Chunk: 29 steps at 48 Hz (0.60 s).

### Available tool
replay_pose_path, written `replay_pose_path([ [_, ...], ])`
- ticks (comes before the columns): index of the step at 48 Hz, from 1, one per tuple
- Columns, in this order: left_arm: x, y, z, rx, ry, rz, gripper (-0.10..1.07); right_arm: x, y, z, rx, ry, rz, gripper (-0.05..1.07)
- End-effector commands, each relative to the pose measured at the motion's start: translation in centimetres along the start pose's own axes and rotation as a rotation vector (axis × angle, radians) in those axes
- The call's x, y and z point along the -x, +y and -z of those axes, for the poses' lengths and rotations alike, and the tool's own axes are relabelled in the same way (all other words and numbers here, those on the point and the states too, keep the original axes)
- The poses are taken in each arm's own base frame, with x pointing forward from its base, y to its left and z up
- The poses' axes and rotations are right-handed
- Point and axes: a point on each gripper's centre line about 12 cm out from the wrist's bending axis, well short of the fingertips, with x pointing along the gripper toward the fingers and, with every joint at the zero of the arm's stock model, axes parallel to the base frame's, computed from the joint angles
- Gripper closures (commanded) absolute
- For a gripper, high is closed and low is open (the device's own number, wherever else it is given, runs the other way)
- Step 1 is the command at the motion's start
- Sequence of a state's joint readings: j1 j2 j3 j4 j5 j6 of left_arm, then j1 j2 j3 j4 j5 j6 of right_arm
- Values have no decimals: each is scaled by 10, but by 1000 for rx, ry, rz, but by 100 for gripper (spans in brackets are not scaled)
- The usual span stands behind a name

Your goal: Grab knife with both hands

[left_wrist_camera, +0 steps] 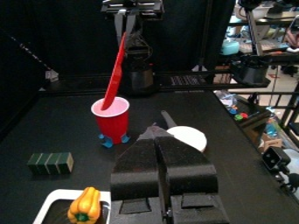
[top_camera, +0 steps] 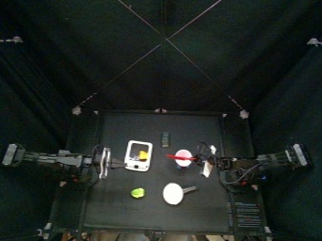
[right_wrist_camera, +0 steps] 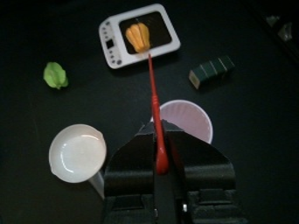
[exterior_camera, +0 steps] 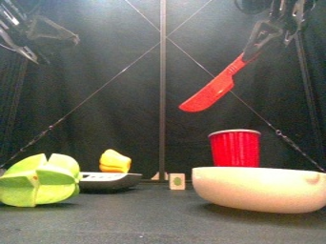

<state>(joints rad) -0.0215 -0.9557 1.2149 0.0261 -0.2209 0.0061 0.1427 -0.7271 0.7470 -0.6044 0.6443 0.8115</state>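
Red, thin, stick-like plastic knife (top_camera: 194, 156): top view places it near the table's right-centre, above the red plastic cup (top_camera: 184, 157), held by the right gripper (top_camera: 209, 160). Left gripper (top_camera: 98, 161) sits well apart at the table's left side. White rectangular board (top_camera: 139, 156) carries a small yellow pepper-like piece (top_camera: 142, 155); a green piece (top_camera: 137, 193) and a white round disc (top_camera: 174, 193) lie nearer the front.

Front view: knife (exterior_camera: 214, 87) hangs tilted in the air above the cup (exterior_camera: 234, 148), its upper end clamped by the right gripper (exterior_camera: 256, 44). White disc (exterior_camera: 254, 187) stands in front.

Left wrist view: left gripper (left_wrist_camera: 163, 154) has its jaws pressed together, holding nothing; knife (left_wrist_camera: 117, 61) dangles over the cup (left_wrist_camera: 112, 119).

Right wrist view: right gripper (right_wrist_camera: 156, 157) pinches the knife (right_wrist_camera: 153, 96), which points toward the board (right_wrist_camera: 117, 48).
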Motion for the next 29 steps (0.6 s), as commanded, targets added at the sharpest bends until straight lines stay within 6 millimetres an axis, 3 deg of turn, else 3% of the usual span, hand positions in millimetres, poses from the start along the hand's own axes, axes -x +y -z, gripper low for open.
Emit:
replay_pose_path([
  [1, -2, 1, -8, 0, -18, -2, 97, 0, 6, -8, 17, -71, -56, 80],
  [11, -2, 2, -8, -3, -24, -8, 86, -12, 15, -11, 65, -178, -152, 80],
  [29, 0, 17, -9, -25, -67, -86, 38, -52, -7, -13, 124, -285, -184, 80],
])
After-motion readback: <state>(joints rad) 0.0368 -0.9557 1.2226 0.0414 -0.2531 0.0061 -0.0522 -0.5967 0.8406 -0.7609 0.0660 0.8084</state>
